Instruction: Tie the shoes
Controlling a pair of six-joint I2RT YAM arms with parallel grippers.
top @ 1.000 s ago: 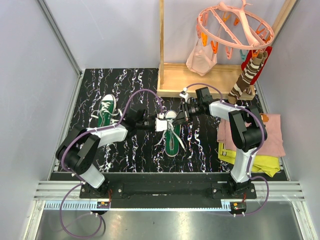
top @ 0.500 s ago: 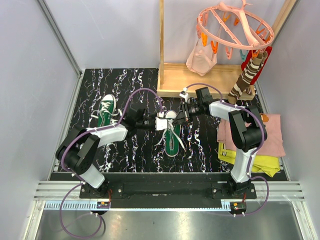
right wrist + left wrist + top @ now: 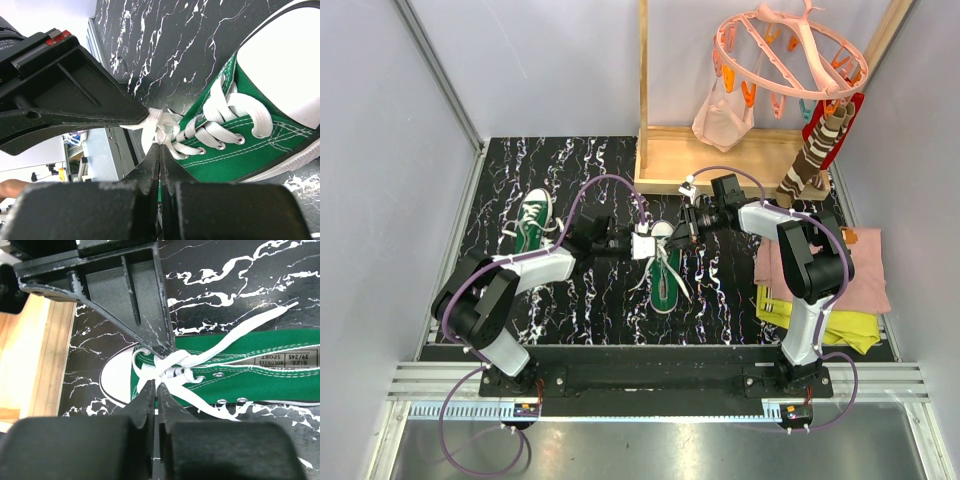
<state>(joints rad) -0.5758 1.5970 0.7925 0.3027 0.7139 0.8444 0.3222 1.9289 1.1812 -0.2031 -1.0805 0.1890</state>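
Centre shoe (image 3: 666,285), green canvas with a white toe cap (image 3: 114,382) and white sole, is lying on the black marbled table (image 3: 580,170) in the middle of the overhead frame. Its long axis is running top to bottom, toe toward the upper edge and open heel toward my bases. Its laces (image 3: 175,362) are bunching into a loose white crossing over the tongue, partway along the eyelet rows, and one free end is trailing toward the upper right of the left wrist view; no finished bow is showing. I am pinching that crossing from both sides: my left gripper (image 3: 156,386) is reaching in from the overhead frame's left and my right gripper (image 3: 160,150) from its right, each with jaws pressed together on a strand, tips almost meeting above the shoe. The coming pull, as I judge it, is turning on this: the strands should be parting across the shoe's width, at right angles to its long axis, and both arms are standing about equally near. A second shoe (image 3: 532,222) is lying well apart at the upper left.
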